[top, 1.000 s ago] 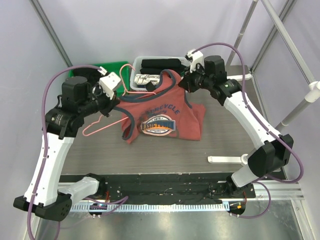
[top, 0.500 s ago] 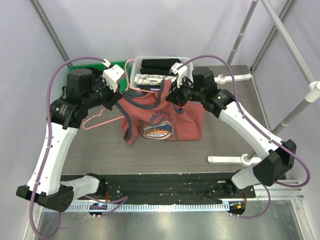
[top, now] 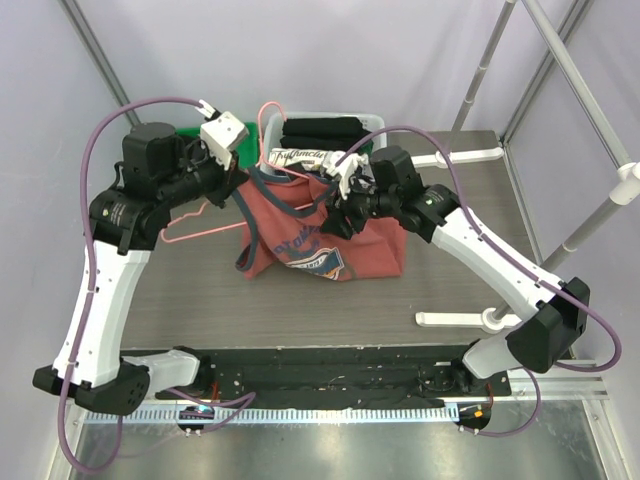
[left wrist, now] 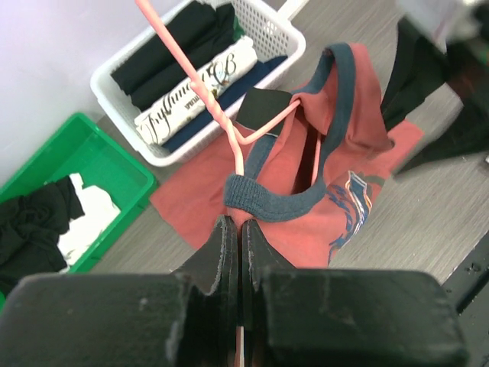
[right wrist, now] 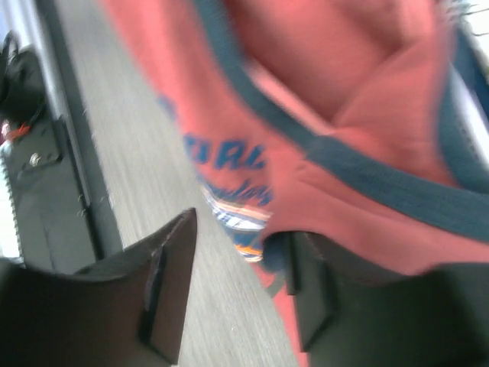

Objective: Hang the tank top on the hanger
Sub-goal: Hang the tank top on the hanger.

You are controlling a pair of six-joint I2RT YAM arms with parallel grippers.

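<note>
The rust-red tank top [top: 345,250] hangs bunched from the pink wire hanger [top: 193,237], its lower part on the table. In the left wrist view one navy-trimmed strap [left wrist: 267,200] loops over the hanger [left wrist: 229,134], just beyond my left gripper [left wrist: 239,225], which is shut on the wire. My left gripper [top: 238,195] holds the hanger raised at the shirt's left shoulder. At the shirt's upper right, my right gripper [top: 333,220] is open. In its blurred wrist view, the right gripper [right wrist: 237,283] shows table between its jaws, while the tank top [right wrist: 344,92] drapes against the right finger [right wrist: 313,306].
A white basket [top: 372,117] with folded black clothes and a white printed cloth stands behind the shirt. A green bin [left wrist: 84,191] holding dark cloth sits left of it. A white rod on a base [top: 455,318] lies at front right. Metal frame poles rise at the right.
My right gripper has opened and let go of the shirt's strap, moving left and down. My left arm has lifted the hanger, and the shirt has bunched up on it.
</note>
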